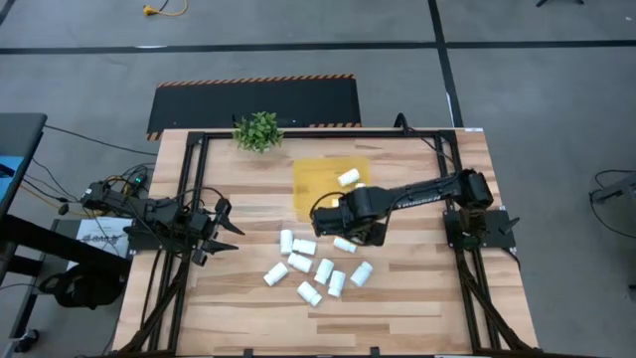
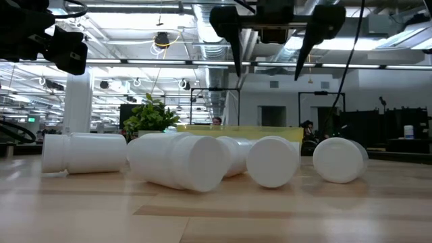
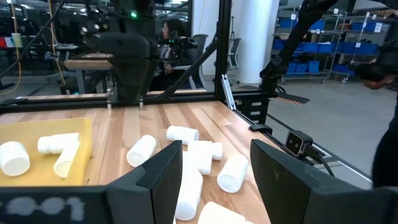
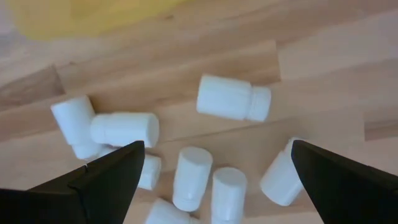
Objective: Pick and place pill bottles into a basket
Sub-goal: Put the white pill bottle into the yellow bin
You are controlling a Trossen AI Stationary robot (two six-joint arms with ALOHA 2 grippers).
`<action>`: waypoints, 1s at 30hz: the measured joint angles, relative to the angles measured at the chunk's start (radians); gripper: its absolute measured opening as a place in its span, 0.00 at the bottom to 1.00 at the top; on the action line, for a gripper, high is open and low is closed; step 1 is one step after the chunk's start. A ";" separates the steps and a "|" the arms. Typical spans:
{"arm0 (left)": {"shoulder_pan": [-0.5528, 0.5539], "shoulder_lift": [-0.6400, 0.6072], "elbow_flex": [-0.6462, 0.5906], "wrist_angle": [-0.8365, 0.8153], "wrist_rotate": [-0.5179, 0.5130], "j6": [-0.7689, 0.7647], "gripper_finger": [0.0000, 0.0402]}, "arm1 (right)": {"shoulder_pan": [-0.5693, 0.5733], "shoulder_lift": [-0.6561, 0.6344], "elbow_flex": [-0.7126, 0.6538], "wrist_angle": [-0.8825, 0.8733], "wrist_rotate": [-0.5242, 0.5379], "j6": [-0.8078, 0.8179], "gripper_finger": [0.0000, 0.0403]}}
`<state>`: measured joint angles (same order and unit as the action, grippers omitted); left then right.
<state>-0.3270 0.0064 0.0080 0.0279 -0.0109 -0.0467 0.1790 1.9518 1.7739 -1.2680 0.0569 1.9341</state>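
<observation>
Few bottles (image 1: 348,178) in basket (image 1: 310,177); about nine left on counter (image 1: 417,298). Right tool (image 1: 338,221) wide, empty, above pile. Left tool (image 1: 221,231) narrow, parked.

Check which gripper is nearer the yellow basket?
Right. The right gripper, open, hangs at the basket's near edge, above the table between it and the loose pill bottles. The left gripper waits, partly open, by the table's left edge, well clear of it.

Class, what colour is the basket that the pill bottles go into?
Translucent yellow. The basket shows best in the high view, near the table's far edge beside the potted plant.
</observation>
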 joint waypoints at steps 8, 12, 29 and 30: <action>0.000 0.000 0.000 0.000 0.000 0.000 0.44 | 0.077 0.000 -0.093 0.082 -0.004 0.083 0.99; 0.000 0.000 0.000 0.000 0.000 0.000 0.44 | 0.083 0.000 -0.127 0.130 -0.007 0.096 0.99; 0.000 0.000 0.000 0.000 0.000 0.000 0.44 | 0.015 0.000 -0.193 0.204 -0.008 0.048 0.99; 0.000 0.000 0.000 0.000 0.000 0.000 0.44 | 0.014 0.000 -0.193 0.204 -0.008 0.042 0.99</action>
<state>-0.3269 0.0064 0.0080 0.0279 -0.0109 -0.0463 0.1930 1.9522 1.5810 -1.0635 0.0491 1.9757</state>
